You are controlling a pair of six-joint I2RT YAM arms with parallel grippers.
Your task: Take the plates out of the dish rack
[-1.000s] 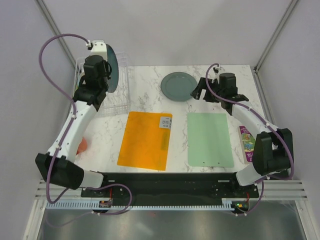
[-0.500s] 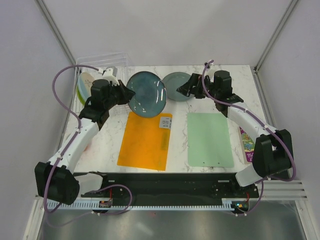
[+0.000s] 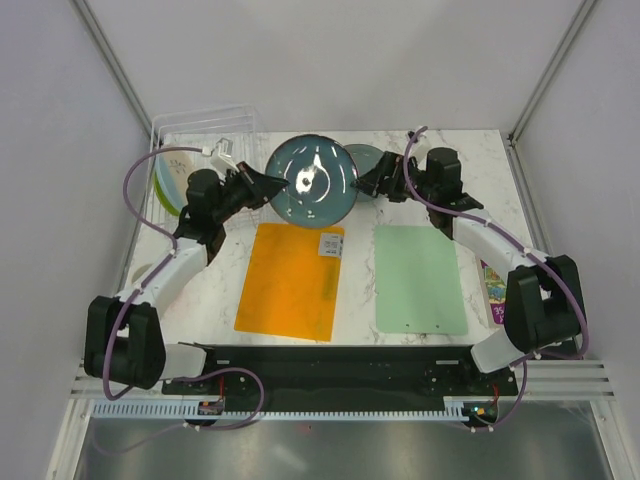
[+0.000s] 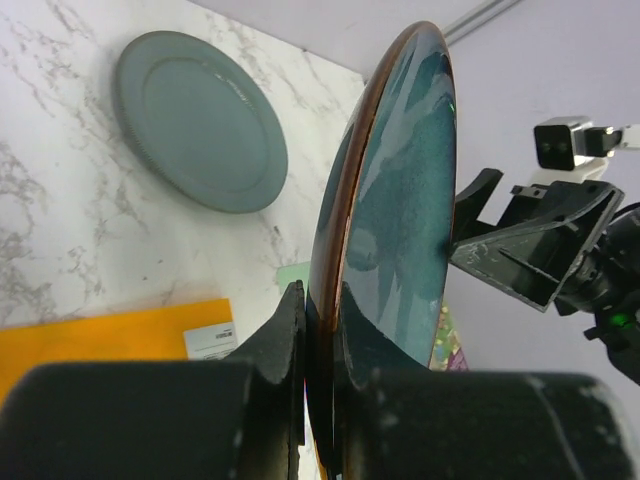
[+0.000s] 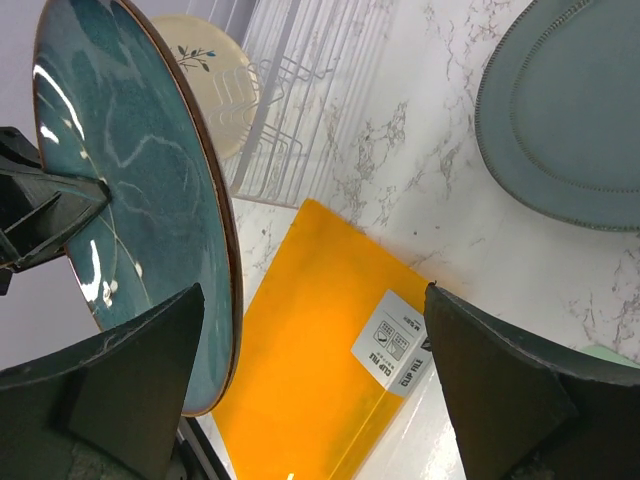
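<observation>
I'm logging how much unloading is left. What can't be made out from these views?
Plates left in the dish rack: too small to count in the top view; right wrist shows only one cream plate, its edge behind the blue plate.
Grey-green plate: partly behind the blue plate in the top view.
Whether the open right pincer touches the blue plate: unclear in every view.

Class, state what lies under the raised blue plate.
Below lie the marble table, the far edge of the orange mat and a grey-green plate; from above the raised plate covers part of it.
</observation>
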